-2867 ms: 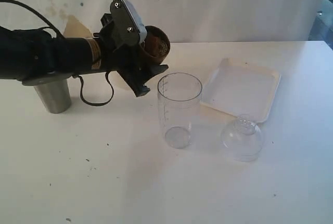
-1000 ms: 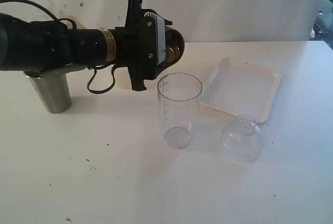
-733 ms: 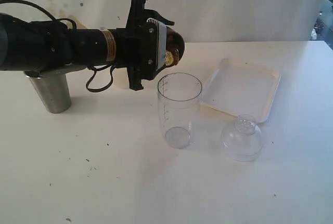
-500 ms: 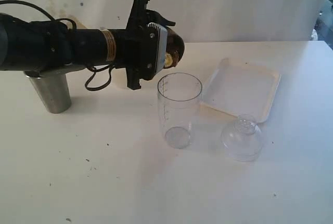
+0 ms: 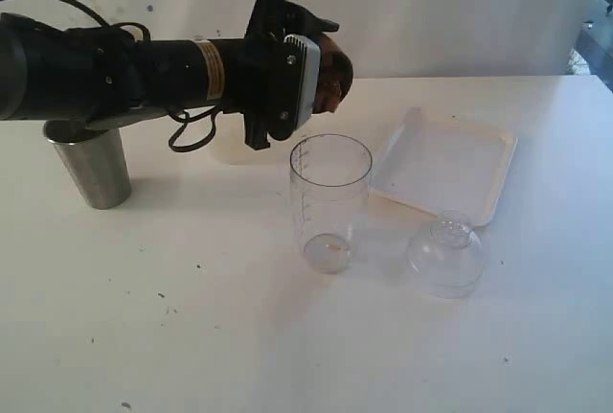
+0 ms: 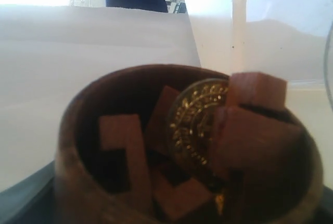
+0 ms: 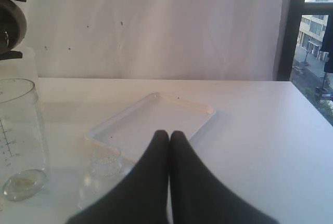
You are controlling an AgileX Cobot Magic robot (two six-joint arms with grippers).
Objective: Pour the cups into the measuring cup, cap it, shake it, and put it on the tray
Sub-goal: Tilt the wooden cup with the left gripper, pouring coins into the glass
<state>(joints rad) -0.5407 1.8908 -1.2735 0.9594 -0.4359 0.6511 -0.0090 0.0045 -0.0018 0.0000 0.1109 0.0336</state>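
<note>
My left gripper is shut on the brown wooden cup, which is tipped on its side just above the rim of the clear measuring cup. A small gold piece lies on the measuring cup's bottom. In the left wrist view the wooden cup holds several brown wooden blocks and a gold coin near its lip. The steel tumbler stands at far left. The white tray lies to the right. My right gripper is shut and empty, near the tray.
A clear domed lid sits on the table in front of the tray, also seen as the lid beside my right fingers. A frosted whitish cup stands mostly hidden behind the left arm. A cable loop hangs under that arm.
The left arm moved right and rolled the wooden cup from mouth-up to tipped over the measuring cup's rim. A small gold piece now lies in the measuring cup.
</note>
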